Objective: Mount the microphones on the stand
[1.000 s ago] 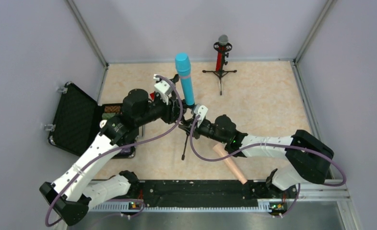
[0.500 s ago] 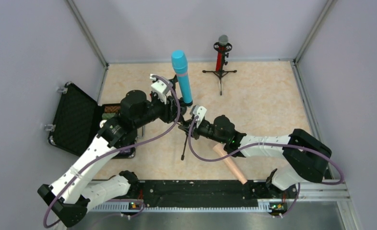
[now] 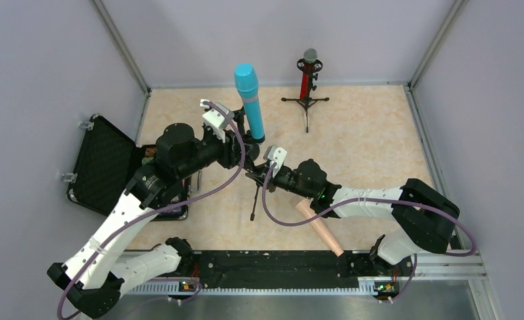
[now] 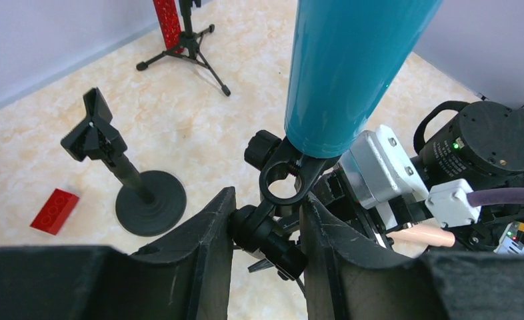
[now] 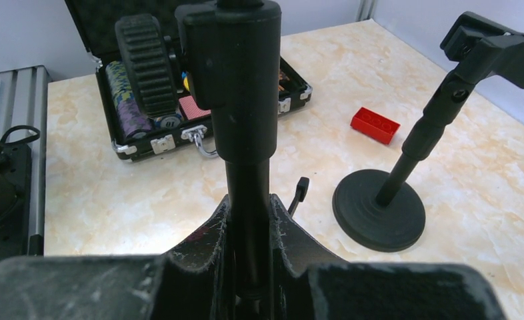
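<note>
From the top, the cyan-blue stick microphone point(image 3: 249, 100) is standing upright at the clip of the black tripod stand point(image 3: 254, 203), mid-desk point(image 3: 366, 147). Left wrist cam's showing the left pincer point(image 4: 266, 220) pinching that stand's clip joint. Right wrist's showing the right pincer point(image 5: 248, 227) squeezing its pole.

Robot test cell, lab rig.
Plain grey panel walls point(image 3: 39, 100) on aluminium posts point(image 3: 121, 45) box in a marble-print table point(image 3: 366, 147). White-and-black left arm point(image 3: 123, 220) and right arm point(image 3: 379, 200) are bolted to a slotted rail point(image 3: 279, 288) at its near edge, purple cable point(image 4: 506, 197) trailing. Loose props: open black case point(image 3: 103, 167) at the left edge, red block point(image 4: 54, 211).
</note>
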